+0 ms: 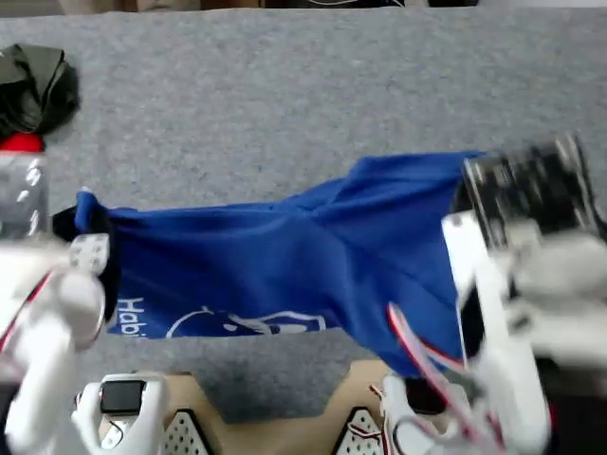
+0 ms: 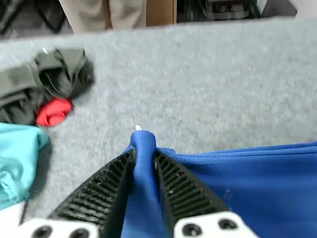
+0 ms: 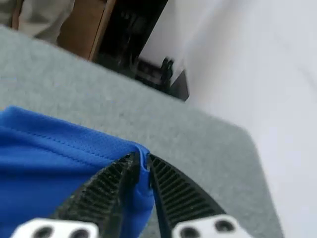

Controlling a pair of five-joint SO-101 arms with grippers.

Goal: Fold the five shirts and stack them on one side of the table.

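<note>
A blue shirt (image 1: 285,265) with white print hangs stretched above the grey table between both arms. My left gripper (image 1: 83,220) is shut on its left end; in the left wrist view a fold of the blue shirt (image 2: 143,163) is pinched between the black ribbed fingers (image 2: 109,183). My right gripper (image 1: 469,190) is shut on the right edge, where the blue shirt (image 3: 59,163) has its hem clamped between the fingers (image 3: 171,188). A dark shirt (image 1: 36,85), a red shirt (image 1: 21,143) and a teal shirt (image 2: 17,158) lie crumpled at the table's far left.
The grey table (image 1: 285,104) stretches wide behind the held shirt. The arm bases (image 1: 133,408) stand at the near edge on a wooden board. Beyond the far edge are furniture and a white wall (image 3: 237,54).
</note>
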